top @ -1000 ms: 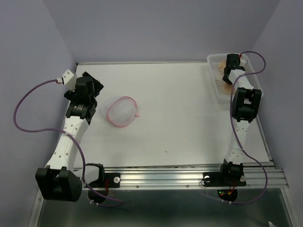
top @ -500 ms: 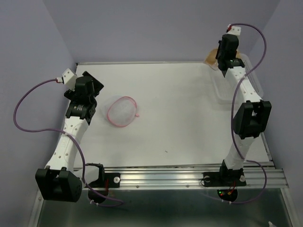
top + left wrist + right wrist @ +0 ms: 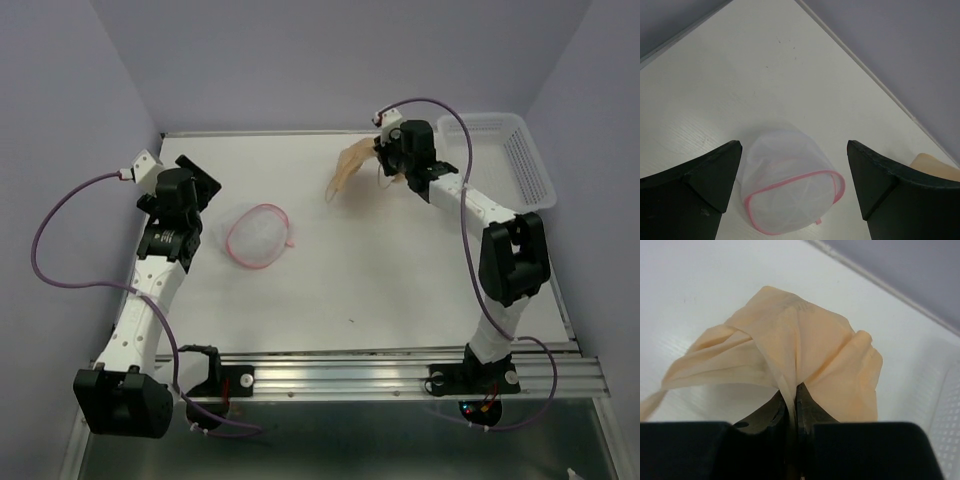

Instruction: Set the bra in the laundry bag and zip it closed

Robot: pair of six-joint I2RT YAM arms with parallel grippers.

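My right gripper pinches the dangling bra, and the laundry bag lies well off to my left, its mouth seemingly open, just in front of my wide-spread left gripper.

white table, laundry bag, slotted basket

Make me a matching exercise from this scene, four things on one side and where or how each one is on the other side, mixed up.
Things
1. bra
2. laundry bag
3. basket
4. left gripper

Places or states
A. at the far right corner of the table
B. jaws wide open, holding nothing
C. pinched in the right gripper
D. lying on the table, left of centre

Pairs: 1-C, 2-D, 3-A, 4-B
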